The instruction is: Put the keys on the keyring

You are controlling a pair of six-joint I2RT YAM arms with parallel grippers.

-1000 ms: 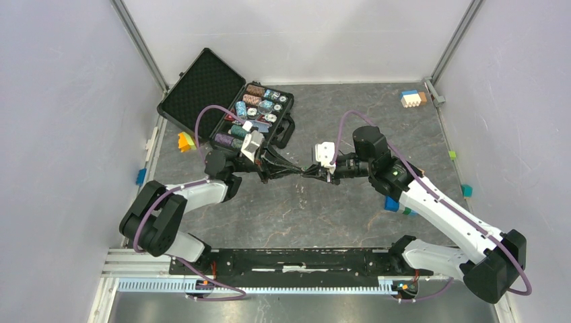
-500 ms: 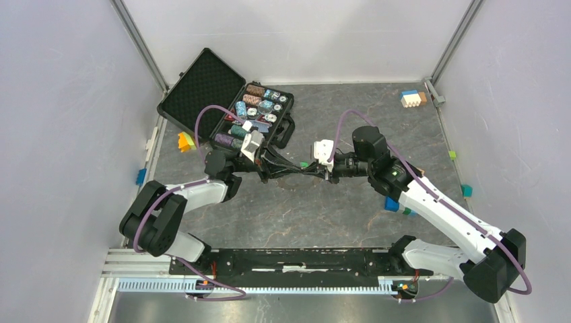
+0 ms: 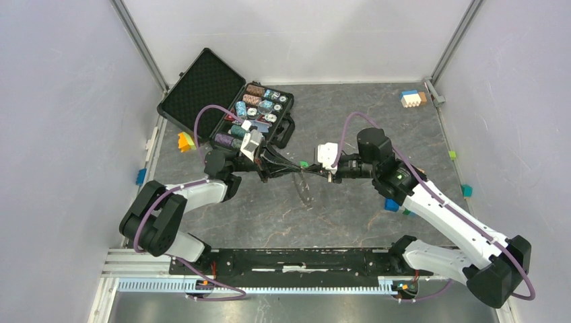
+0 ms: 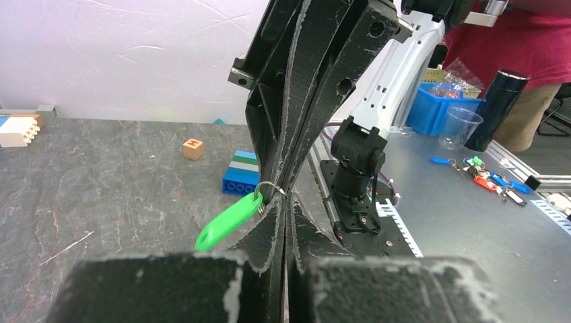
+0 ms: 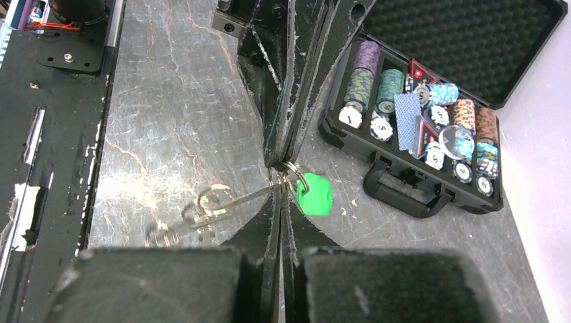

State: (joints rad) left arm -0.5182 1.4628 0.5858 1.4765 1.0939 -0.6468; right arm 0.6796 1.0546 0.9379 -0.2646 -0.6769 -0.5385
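My left gripper (image 3: pixel 296 169) and right gripper (image 3: pixel 308 171) meet tip to tip above the middle of the table, both shut. The green key (image 4: pixel 229 221) tag hangs on a small split ring (image 4: pixel 269 190) pinched at the left fingertips (image 4: pixel 277 214). From the right wrist it shows as a green blob (image 5: pixel 314 194) beside the tips. The keyring (image 3: pixel 304 188), a thin grey loop, dangles below the meeting point. Its wire runs into my right gripper (image 5: pixel 281 194), with blurred grey keys (image 5: pixel 202 205) hanging off it to the left.
An open black case of poker chips (image 3: pixel 259 114) lies just behind the left arm, handle toward the grippers (image 5: pixel 397 195). A blue brick (image 3: pixel 392 204) sits under the right forearm. Small blocks (image 3: pixel 411 99) and cubes (image 3: pixel 184 141) lie near the walls.
The right gripper has shut and drawn back slightly to the right. The green key tag has come into view between the tips, and the keyring now hangs down below them.
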